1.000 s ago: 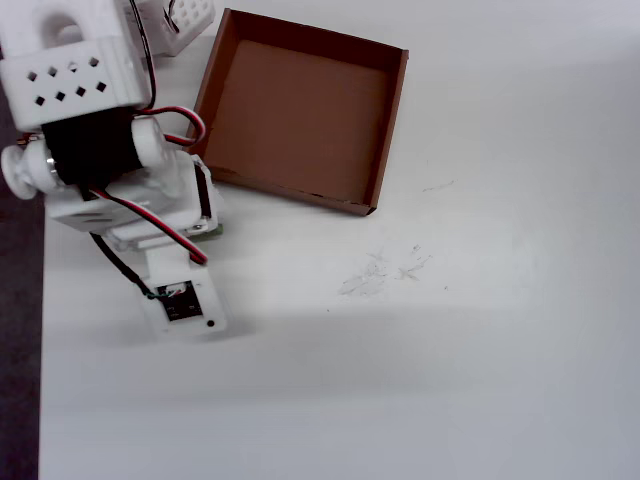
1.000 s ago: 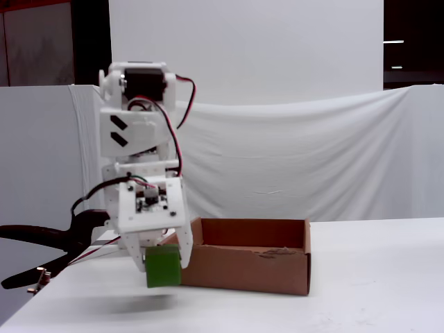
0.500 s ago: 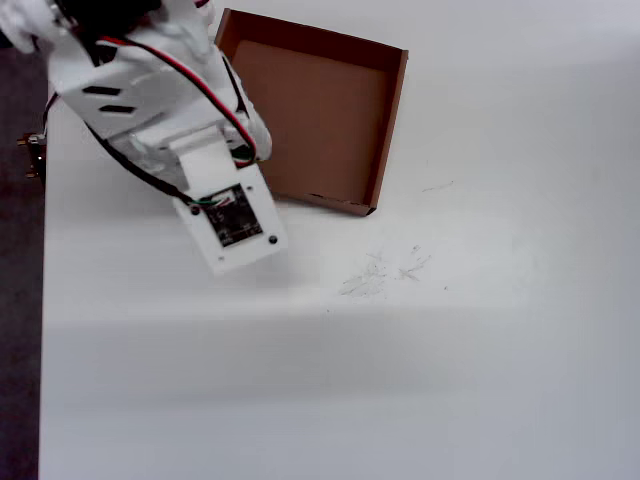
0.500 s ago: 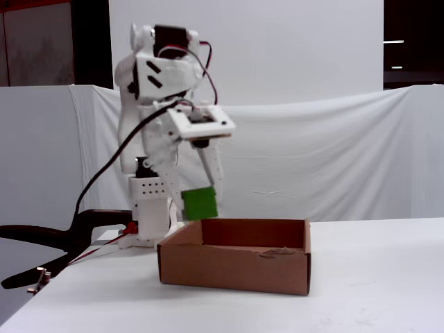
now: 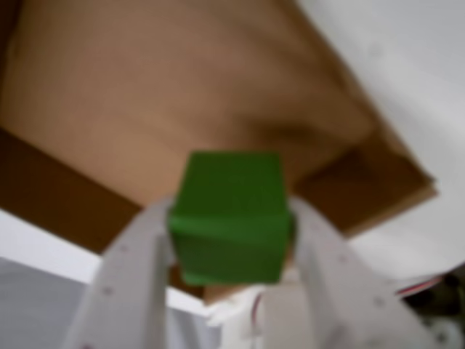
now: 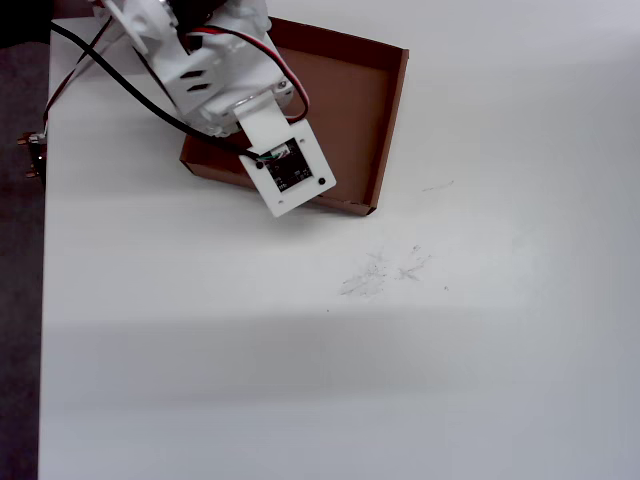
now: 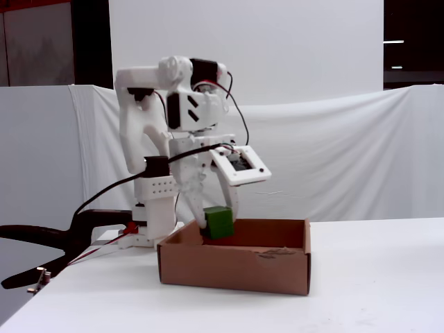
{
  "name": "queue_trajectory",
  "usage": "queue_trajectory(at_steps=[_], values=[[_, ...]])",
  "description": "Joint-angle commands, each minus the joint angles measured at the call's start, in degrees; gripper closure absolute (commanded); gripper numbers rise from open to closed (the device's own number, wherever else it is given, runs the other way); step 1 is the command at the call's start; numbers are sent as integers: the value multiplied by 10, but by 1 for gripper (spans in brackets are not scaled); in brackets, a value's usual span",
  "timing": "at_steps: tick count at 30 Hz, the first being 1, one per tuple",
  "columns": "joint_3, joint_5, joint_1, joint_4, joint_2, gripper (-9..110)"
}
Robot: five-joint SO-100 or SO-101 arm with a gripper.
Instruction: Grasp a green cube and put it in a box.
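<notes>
The green cube (image 5: 231, 222) sits clamped between my two white fingers (image 5: 138, 269), so my gripper (image 5: 231, 225) is shut on it. In the fixed view the green cube (image 7: 220, 223) hangs just above the rim of the brown cardboard box (image 7: 236, 267), over its left part, held by the gripper (image 7: 220, 222). The wrist view shows the box floor (image 5: 145, 87) right below the cube. From overhead the white arm (image 6: 230, 90) covers the left half of the box (image 6: 350, 110), and the cube is hidden under the arm.
A black clamp handle (image 7: 41, 239) sticks out at the table's left edge beside the arm's base. Faint scuff marks (image 6: 385, 270) lie on the white table in front of the box. A white cloth (image 7: 333, 152) hangs behind.
The arm has swung from the table left of the box up and across over it. The cube, still gripped, has come down from above the box to just over the rim.
</notes>
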Motion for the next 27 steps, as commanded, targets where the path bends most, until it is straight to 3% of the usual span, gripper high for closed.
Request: queue_trajectory(at_steps=[1, 27], values=[[-3, 11, -16, -7, 25, 88], [97, 54, -132, -37, 69, 87]])
